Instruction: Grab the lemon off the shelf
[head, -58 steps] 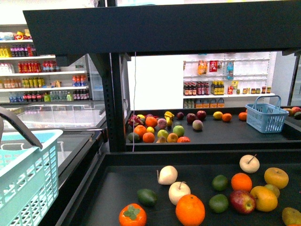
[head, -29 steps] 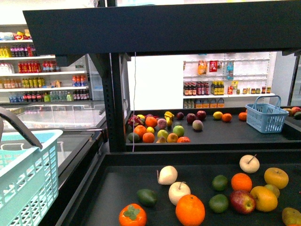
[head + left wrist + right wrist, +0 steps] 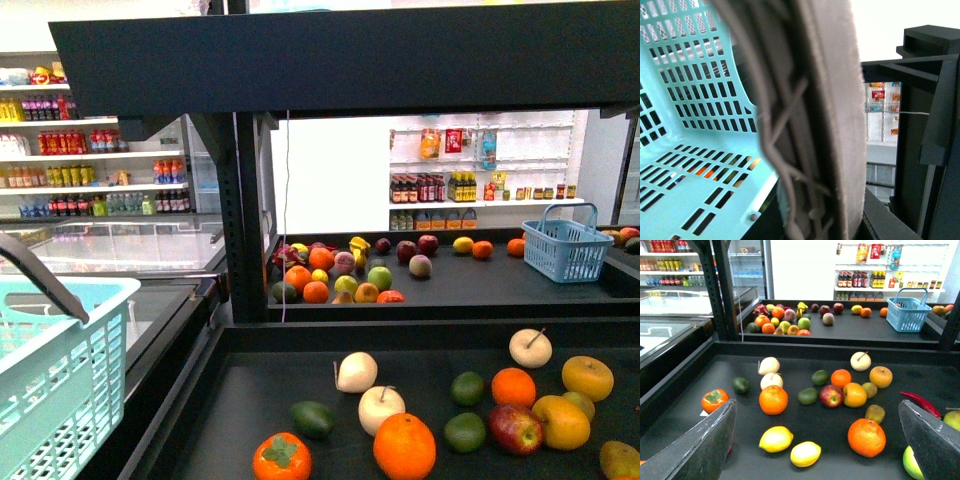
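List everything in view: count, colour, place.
Lemons: two, yellow, near tray of the shelf.
Oranges: three, orange, near tray.
Pale pears: three, cream, near tray.
Green fruits: three, dark green, near tray.
Yellow-orange fruits: two, near tray.
Persimmon: one, orange-red, near tray.
Apple: one, red, near tray.
Chilli: one, red, near tray.
Fruit pile: mixed colours, back tray.
Blue basket: one, back tray.
Turquoise basket: one, left of the shelf.
Bottles: many, white wall shelves.
Right gripper: open, dark fingers, over the near tray.
Left gripper: dark fingers at the turquoise basket's handle; state unclear.
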`<act>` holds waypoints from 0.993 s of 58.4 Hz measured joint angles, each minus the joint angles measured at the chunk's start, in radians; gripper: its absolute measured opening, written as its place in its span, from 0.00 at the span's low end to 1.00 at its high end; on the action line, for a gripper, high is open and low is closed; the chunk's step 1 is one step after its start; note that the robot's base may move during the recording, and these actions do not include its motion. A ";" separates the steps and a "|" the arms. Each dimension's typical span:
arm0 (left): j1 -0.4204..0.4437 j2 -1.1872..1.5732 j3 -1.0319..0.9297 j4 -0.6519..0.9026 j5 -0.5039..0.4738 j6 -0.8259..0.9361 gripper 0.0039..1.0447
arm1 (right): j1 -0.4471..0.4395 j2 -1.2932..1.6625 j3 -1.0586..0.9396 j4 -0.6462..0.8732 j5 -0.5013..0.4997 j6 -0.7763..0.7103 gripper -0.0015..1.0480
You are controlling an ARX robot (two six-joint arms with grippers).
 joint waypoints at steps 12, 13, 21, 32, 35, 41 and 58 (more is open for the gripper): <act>-0.011 -0.074 -0.051 -0.011 0.021 0.088 0.14 | 0.000 0.000 0.000 0.000 0.000 0.000 0.93; -0.012 -0.078 -0.055 -0.011 0.024 0.093 0.14 | 0.000 0.000 0.000 0.000 0.000 0.000 0.93; -0.031 -0.142 -0.092 -0.013 0.077 0.173 0.13 | 0.000 0.000 0.000 0.000 0.000 0.000 0.93; -0.097 -0.248 -0.113 -0.029 0.180 0.272 0.08 | 0.000 0.000 0.000 0.000 0.000 0.000 0.93; -0.119 -0.275 -0.121 -0.032 0.193 0.286 0.07 | 0.000 0.000 0.000 0.000 0.000 0.000 0.93; -0.159 -0.317 -0.143 -0.029 0.230 0.301 0.07 | 0.000 0.000 0.000 0.000 0.000 0.000 0.93; -0.369 -0.326 -0.185 0.037 0.306 0.314 0.07 | 0.000 0.000 0.000 0.000 0.000 0.000 0.93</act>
